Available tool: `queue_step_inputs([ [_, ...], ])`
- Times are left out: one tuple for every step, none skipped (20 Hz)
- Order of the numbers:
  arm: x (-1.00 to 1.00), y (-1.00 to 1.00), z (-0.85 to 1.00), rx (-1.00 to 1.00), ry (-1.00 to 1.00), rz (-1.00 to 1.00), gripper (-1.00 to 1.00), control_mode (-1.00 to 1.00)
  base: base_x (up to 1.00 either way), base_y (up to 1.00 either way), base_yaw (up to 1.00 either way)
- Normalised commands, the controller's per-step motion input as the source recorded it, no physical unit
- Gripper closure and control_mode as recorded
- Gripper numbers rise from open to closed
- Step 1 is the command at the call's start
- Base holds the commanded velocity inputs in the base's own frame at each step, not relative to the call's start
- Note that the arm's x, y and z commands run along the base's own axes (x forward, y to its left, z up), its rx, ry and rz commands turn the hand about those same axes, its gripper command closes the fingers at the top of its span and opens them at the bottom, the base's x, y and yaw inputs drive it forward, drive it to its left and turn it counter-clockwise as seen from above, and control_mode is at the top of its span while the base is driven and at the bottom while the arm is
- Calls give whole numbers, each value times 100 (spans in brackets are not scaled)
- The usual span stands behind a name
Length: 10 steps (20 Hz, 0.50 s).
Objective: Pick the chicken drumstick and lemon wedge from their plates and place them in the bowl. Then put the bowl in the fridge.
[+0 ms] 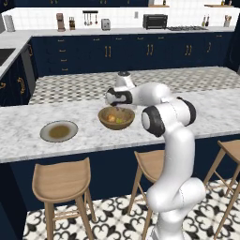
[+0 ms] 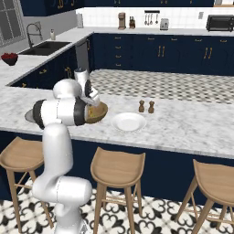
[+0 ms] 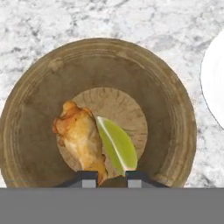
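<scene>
my claw [image 3: 111, 176] over the bowl, tips apart, nothing between them | bowl [image 3: 39, 100] on marble bench [image 3: 131, 22] | chicken drumstick [image 3: 81, 140] and lemon wedge [image 3: 117, 146] touching on bowl floor, long axes running from my tips away, leaning left | white plate [image 3: 214, 83] beside bowl

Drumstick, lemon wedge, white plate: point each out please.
chicken drumstick [image 3: 82, 139], hand view, on its browned middle, lying inside the bowl.
lemon wedge [image 3: 117, 145], hand view, on its yellow-green flesh, beside the drumstick.
white plate [image 2: 129, 122], right base view, on its bare centre.
</scene>
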Motion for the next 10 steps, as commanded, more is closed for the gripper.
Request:
queue_step_inputs([
  [-94, -100, 0, 13, 3, 0, -100, -100, 0, 0, 0],
  [-75, -100, -9, 11, 5, 0, -100, -100, 0, 0, 0],
  [-56, -100, -17, 16, 3, 0, -100, -100, 0, 0, 0],
  [-26, -100, -14, 19, 0, 0, -100, -100, 0, 0, 0],
  [0, -94, -44, 16, 6, 0, -100, -100, 0, 0, 0],
  [0, -49, -55, 7, 10, 0, -100, -100, 0, 0, 0],
  [6, -24, -72, 10, 13, 0, -100, -100, 0, 0, 0],
  [21, -6, -79, 9, 11, 0, -100, -100, 0, 0, 0],
  [41, 0, -79, 4, 10, 0, -100, -100, 0, 0, 0],
  [46, 0, -70, 2, 5, 0, -100, -100, 0, 0, 0],
])
